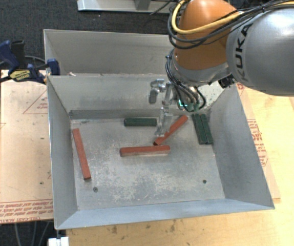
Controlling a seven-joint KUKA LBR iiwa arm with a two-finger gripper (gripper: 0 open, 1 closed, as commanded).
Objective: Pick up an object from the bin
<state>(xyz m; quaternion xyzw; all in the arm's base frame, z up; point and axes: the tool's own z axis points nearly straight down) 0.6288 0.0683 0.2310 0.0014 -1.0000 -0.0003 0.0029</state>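
Grey bin (137, 188), loose sticks on its floor. Pincer (161, 136) is down mid-floor against a slanted red stick (175, 126), just behind a flat red stick (144, 150). Whether it is clenched cannot be told. Lifting probably remains.

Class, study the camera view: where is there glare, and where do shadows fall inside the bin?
Camera view: a bright highlight sits on the arm's orange cover; the bin's far wall is brightly lit; a dark shadow band runs along the floor's far edge; the left red stick throws a thin shadow alongside it.
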